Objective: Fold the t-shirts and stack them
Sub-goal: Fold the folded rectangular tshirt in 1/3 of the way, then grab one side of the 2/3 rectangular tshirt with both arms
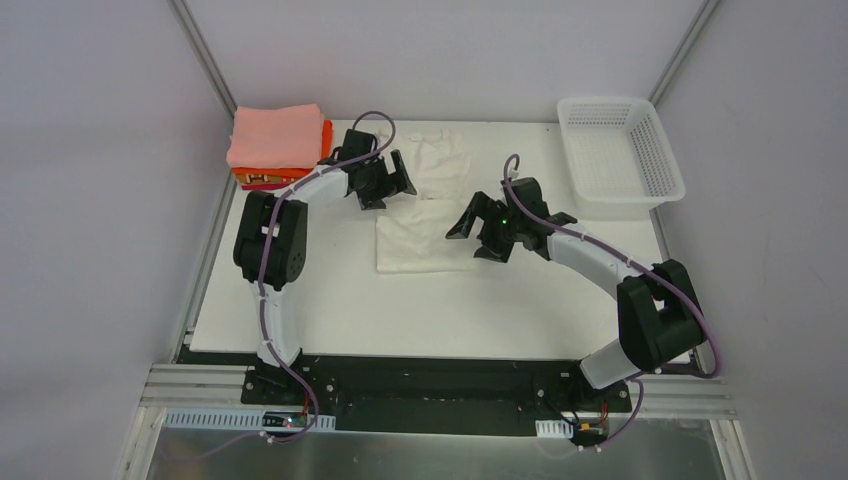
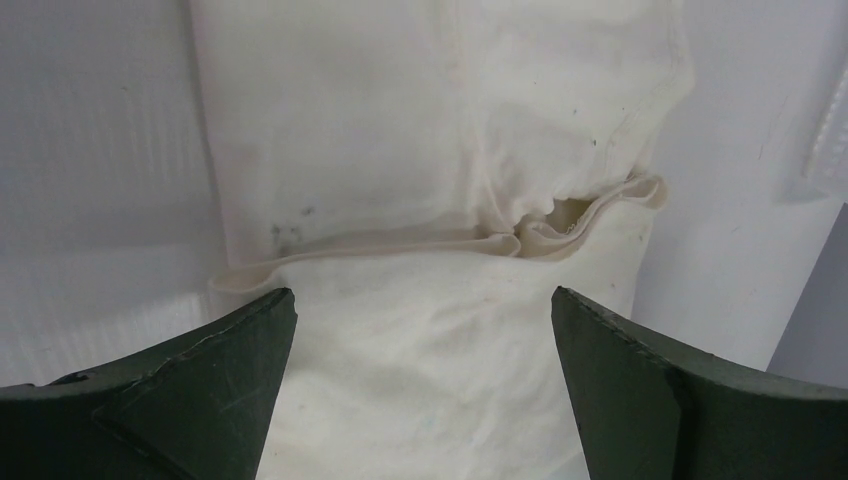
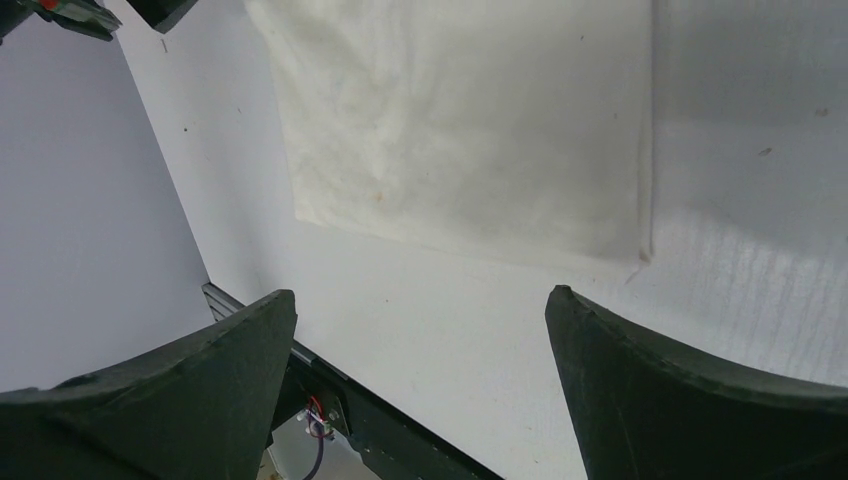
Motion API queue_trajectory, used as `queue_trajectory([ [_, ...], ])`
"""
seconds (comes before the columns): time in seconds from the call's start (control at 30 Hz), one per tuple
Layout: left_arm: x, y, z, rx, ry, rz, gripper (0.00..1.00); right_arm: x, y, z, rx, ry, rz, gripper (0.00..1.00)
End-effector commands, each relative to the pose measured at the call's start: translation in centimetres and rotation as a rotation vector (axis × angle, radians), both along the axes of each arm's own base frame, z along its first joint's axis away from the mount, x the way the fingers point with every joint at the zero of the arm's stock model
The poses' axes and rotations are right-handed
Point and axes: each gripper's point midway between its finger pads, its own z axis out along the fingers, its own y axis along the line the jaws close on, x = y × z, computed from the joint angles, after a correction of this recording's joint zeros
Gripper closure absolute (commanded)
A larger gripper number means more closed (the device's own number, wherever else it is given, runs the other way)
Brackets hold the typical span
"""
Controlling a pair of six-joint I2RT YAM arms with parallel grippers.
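Observation:
A cream-white t-shirt [image 1: 425,215] lies partly folded in the middle of the table. It also shows in the left wrist view [image 2: 430,200] and the right wrist view [image 3: 470,120]. A folded stack sits at the back left, a salmon-pink shirt [image 1: 272,135] on top of an orange one [image 1: 322,135]. My left gripper [image 1: 388,185] is open and empty, just above the cream shirt's left side. My right gripper [image 1: 472,232] is open and empty at the shirt's right edge. A magenta shirt is in view.
A white plastic lattice basket [image 1: 620,155] stands at the back right. The table's [image 1: 420,310] near edge meets a black rail where the arm bases are bolted. Grey walls close in the left and right sides.

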Motion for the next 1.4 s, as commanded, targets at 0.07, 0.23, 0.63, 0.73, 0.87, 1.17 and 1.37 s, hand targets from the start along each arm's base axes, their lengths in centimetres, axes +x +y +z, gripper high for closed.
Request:
queue_trajectory([
  [0.07, 0.2, 2.1, 0.6, 0.083, -0.003, 0.032, 0.00, 0.3, -1.5, 0.6, -0.069, -0.046, -0.039, 0.00],
  [0.23, -3.2, 4.7, 2.8, 0.168, -0.049, 0.092, 0.00, -0.6, -3.1, -0.5, -0.123, -0.018, -0.102, 0.00],
  [0.63, -16.5, 5.2, 0.1, 0.160, 0.067, 0.127, 0.02, -0.3, -4.2, -3.8, -0.159, 0.080, -0.246, 0.05],
  [0.73, -18.0, 4.2, -0.7, 0.155, 0.084, 0.110, 0.14, 0.0, -3.9, -4.7, -0.146, 0.102, -0.260, 0.15],
  [0.87, -18.8, 4.2, -2.5, 0.154, 0.129, 0.139, 0.35, -0.3, -3.0, -6.2, -0.125, 0.153, -0.233, 0.24],
  [1.17, -19.2, 4.6, -4.6, 0.161, 0.176, 0.189, 0.47, -1.3, -3.2, -8.2, -0.137, 0.205, -0.226, 0.33],
  [1.37, -18.3, 5.4, -4.3, 0.146, 0.131, 0.235, 0.46, -1.8, -3.8, -8.8, -0.163, 0.213, -0.235, 0.35],
])
